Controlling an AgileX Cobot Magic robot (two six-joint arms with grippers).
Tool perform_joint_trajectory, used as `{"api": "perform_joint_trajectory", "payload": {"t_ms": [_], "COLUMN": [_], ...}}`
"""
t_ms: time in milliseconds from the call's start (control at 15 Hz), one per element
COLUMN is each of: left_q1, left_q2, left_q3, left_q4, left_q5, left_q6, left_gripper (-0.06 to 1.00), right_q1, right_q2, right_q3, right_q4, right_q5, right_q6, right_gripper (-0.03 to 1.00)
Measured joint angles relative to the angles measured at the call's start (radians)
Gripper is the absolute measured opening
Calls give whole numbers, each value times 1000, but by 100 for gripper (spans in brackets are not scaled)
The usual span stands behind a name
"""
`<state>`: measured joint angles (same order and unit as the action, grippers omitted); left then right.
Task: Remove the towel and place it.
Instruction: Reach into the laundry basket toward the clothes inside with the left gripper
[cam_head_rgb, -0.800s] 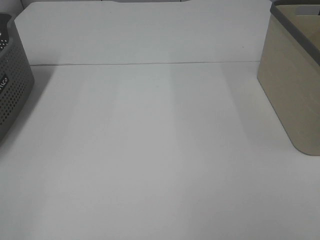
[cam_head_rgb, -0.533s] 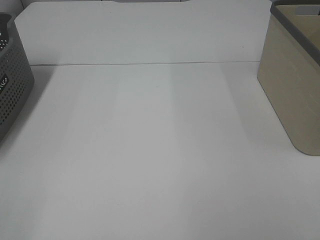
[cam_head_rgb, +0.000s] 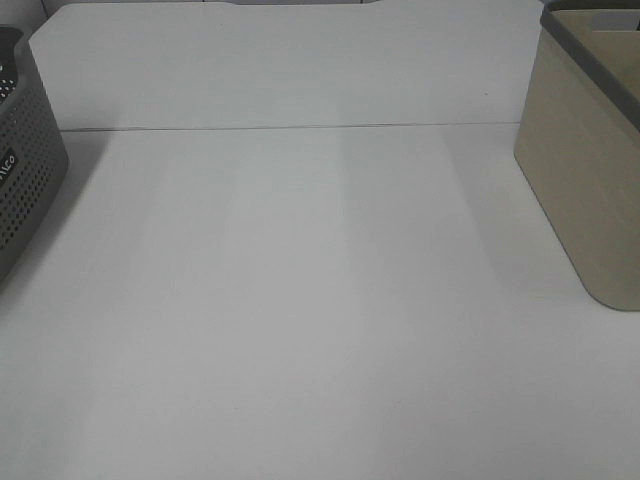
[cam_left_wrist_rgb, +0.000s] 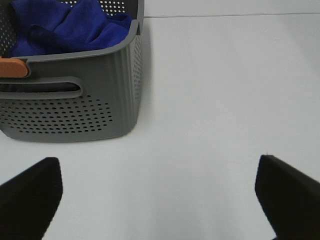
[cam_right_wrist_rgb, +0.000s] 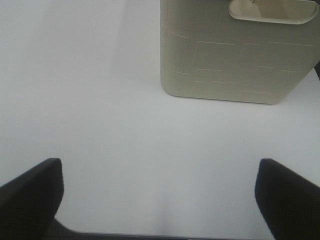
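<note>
The royal-blue towel (cam_left_wrist_rgb: 70, 27) lies bunched inside the grey perforated basket (cam_left_wrist_rgb: 75, 112), seen in the left wrist view. The exterior high view shows only that basket's side (cam_head_rgb: 25, 180) at the left edge, with the towel hidden. My left gripper (cam_left_wrist_rgb: 160, 197) is open, its dark fingers (cam_left_wrist_rgb: 30, 192) wide apart above bare table, a short way from the basket's front wall. My right gripper (cam_right_wrist_rgb: 160, 197) is open and empty over bare table, some way from the beige basket (cam_right_wrist_rgb: 235, 60). Neither gripper shows in the exterior high view.
The beige basket with a grey rim (cam_head_rgb: 590, 170) stands at the right edge of the white table (cam_head_rgb: 320, 300). A seam (cam_head_rgb: 300, 127) runs across the table's far part. The grey basket has an orange tab (cam_left_wrist_rgb: 12, 67) on its rim.
</note>
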<state>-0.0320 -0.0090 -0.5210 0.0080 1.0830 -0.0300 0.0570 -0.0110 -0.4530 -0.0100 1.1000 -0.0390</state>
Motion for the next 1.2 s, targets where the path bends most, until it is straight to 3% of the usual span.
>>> {"api": "perform_joint_trajectory", "payload": {"t_ms": [1200], "left_q1": [0], "left_q2": [0], "left_q3": [0], "left_q4": [0], "left_q5": [0], "left_q6": [0], "left_gripper": [99], "right_q1": [0], "right_q2": [0], "right_q3": [0], "right_q4": [0], "right_q5": [0], "right_q6": [0], "right_gripper": [98]}}
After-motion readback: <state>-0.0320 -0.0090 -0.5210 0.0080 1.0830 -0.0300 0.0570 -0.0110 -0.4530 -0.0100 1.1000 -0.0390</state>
